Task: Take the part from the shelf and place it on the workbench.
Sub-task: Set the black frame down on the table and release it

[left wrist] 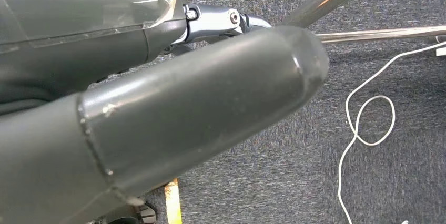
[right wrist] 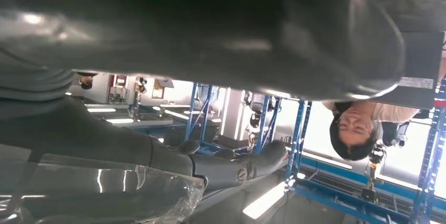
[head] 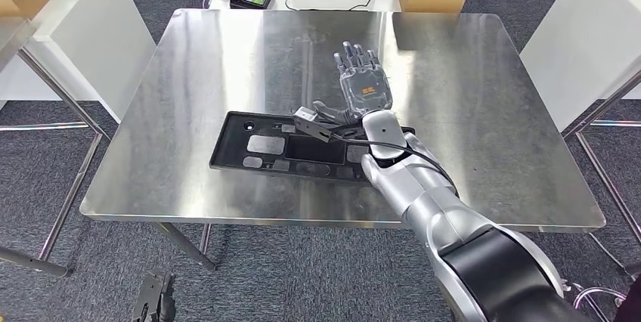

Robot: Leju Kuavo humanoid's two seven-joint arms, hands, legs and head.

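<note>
Part (head: 280, 148), a flat black plastic panel, lies on the steel counter (head: 189, 72) at frame centre, long axis left to right, its right end under the right robot hand (head: 364, 80), whose fingers spread flat, gripping nothing.

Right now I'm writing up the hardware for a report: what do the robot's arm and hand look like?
The right arm is polished silver with a black upper section and a thin black cable looping over the wrist. The right hand has a clear plastic back with an orange marking and dark grey fingers. In the left wrist view, the left hand shows a thick, smooth grey thumb.
</note>
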